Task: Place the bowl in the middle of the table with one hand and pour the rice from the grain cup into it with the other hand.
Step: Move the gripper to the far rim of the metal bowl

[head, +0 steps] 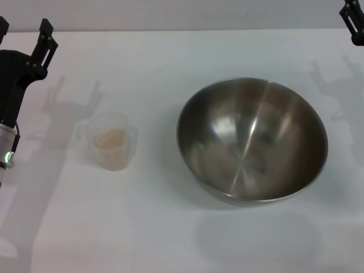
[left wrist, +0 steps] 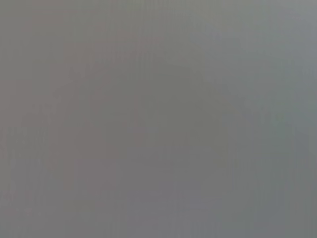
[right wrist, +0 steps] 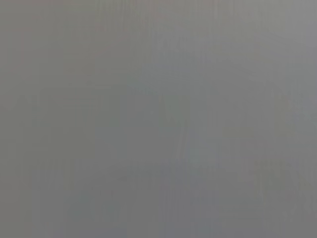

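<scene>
The steel bowl (head: 252, 139) sits upright and empty on the white table (head: 170, 233), right of the middle. The clear grain cup (head: 111, 141) stands upright to its left, with pale rice (head: 109, 138) in the bottom. My left gripper (head: 24, 29) is raised at the far left, behind and left of the cup, open and empty. My right gripper (head: 354, 23) shows only partly at the far right corner, well behind the bowl. Both wrist views show only plain grey.
The back edge of the table (head: 182, 30) runs along the top of the head view. Nothing else stands on the table besides the cup and the bowl.
</scene>
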`<state>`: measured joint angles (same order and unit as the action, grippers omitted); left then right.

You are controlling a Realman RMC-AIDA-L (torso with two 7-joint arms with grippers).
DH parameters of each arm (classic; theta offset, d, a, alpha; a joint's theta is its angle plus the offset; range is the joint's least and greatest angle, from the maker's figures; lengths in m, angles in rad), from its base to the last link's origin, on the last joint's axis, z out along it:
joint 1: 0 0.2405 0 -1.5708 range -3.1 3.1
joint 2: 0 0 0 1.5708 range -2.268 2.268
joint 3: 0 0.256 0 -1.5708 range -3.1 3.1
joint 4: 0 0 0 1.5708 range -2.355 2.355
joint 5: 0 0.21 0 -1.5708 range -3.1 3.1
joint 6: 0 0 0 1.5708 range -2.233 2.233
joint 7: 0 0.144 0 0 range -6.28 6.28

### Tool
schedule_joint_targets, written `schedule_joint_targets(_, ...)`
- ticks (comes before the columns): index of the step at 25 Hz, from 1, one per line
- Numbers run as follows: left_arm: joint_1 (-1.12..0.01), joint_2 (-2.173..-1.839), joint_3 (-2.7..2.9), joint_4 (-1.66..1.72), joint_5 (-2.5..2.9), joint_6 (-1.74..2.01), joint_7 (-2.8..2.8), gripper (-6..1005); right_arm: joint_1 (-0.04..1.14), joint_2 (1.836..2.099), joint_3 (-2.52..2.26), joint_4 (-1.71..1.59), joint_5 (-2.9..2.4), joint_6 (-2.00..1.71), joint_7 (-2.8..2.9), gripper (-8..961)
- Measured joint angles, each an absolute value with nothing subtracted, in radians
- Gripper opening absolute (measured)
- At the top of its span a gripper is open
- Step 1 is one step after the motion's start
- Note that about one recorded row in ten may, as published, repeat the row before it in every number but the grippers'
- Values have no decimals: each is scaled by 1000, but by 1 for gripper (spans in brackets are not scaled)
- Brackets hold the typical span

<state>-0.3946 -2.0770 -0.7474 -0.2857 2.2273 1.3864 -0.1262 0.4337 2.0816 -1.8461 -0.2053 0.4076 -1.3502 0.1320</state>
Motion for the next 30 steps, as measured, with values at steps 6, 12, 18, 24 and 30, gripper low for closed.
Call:
schedule_joint_targets(6, -396, -2077, -748, -285, 2227, 1386, -118, 832, 434, 2082, -1846, -206, 406, -1350, 133, 773)
schedule_joint_targets(12, -395, -2078, -747, -287, 2228, 1387, -115, 832, 432, 2082, -1845, -204, 407, -1376, 124, 774)
schedule_joint_targets(18, -393, -2077, -747, -291, 2232, 1388, -114, 832, 424, 2083, -1847, -205, 407, -1401, -52, 774)
schedule_joint_targets(24, -392, -2076, -744, -292, 2233, 1388, -114, 832, 411, 2086, -1836, -252, 410, -1394, -218, 773)
schedule_joint_targets(30, -392, -2075, -740, -294, 2235, 1392, -113, 832, 395, 2075, -1776, -425, 405, -1175, -59, 774)
